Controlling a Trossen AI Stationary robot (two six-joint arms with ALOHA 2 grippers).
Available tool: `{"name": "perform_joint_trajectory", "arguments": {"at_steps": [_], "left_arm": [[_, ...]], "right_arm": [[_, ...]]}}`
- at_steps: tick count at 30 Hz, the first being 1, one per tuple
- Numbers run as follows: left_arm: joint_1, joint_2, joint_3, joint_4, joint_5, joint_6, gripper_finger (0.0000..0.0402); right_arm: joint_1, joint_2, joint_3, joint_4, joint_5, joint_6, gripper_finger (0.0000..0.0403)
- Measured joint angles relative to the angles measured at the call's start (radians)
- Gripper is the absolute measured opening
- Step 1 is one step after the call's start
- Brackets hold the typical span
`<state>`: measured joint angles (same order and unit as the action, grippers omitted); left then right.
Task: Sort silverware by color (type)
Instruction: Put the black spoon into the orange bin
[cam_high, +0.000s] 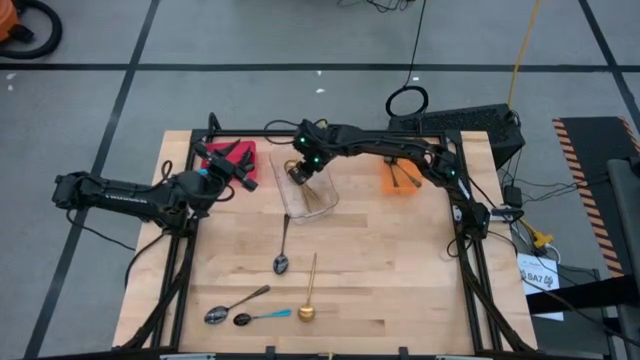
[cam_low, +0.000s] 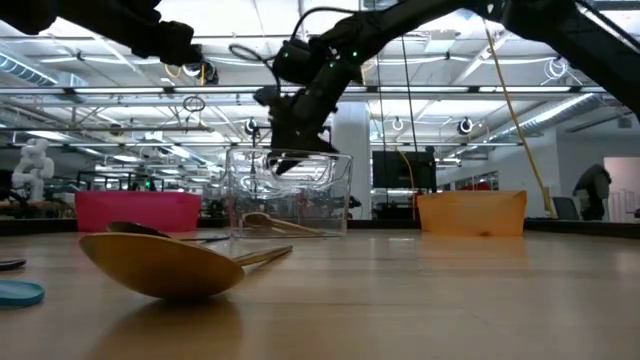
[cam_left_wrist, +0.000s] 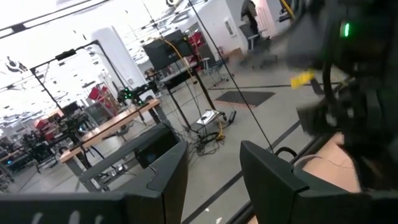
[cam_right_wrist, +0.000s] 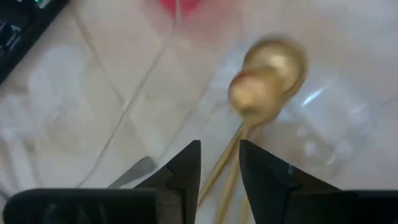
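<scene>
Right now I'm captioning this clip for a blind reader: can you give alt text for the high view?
The right claw hangs over a clear bin holding gold spoons, between a red bin and an orange bin on a wooden table. The left claw waits by the red bin. Four spoons lie loose nearer the front.

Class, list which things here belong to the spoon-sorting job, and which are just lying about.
Belongs to the job:
gold spoon
blue-handled spoon
two silvery spoons
clear bin
red bin
orange bin
right hand

Just lying about:
black cable loop
yellow cable
</scene>
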<state>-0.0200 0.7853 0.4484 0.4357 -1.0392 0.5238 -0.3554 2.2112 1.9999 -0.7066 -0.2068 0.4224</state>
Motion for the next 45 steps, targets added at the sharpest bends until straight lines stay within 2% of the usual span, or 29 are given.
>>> {"name": "perform_joint_trajectory", "arguments": {"at_steps": [5, 12, 17, 23, 31, 39, 41, 45], "left_arm": [[-0.004, 0.0, 0.0, -0.038, 0.0, -0.048, 0.0154], [-0.042, 0.0, 0.0, -0.067, -0.001, -0.097, 0.0154], [-0.075, 0.0, 0.0, -0.067, -0.001, -0.109, 0.0154], [-0.099, 0.0, 0.0, -0.067, -0.001, -0.119, 0.0154], [-0.1, 0.0, 0.0, -0.065, -0.001, -0.172, 0.0154], [-0.138, 0.0, 0.0, -0.098, 0.009, -0.409, 0.0154], [-0.159, 0.0, 0.0, -0.131, 0.044, -0.497, 0.0154], [-0.207, 0.018, 0.0, -0.192, 0.177, -0.699, 0.0154]], "right_arm": [[0.045, -0.059, 0.0, -0.001, 0.152, -0.135, 0.0101], [0.126, -0.165, -0.047, 0.016, 0.217, -0.281, 0.0101], [0.158, -0.321, -0.318, 0.166, 0.263, -0.297, 0.01], [0.161, -0.57, -0.748, 0.467, 0.262, -0.264, 0.01], [0.178, -0.815, -1.17, 0.866, 0.263, -0.226, 0.01], [0.206, -0.972, -1.398, 1.065, 0.263, -0.259, 0.01], [0.214, -0.995, -1.433, 1.113, 0.263, -0.278, 0.01], [0.22, -1.021, -1.474, 1.187, 0.261, -0.316, 0.01]]}}
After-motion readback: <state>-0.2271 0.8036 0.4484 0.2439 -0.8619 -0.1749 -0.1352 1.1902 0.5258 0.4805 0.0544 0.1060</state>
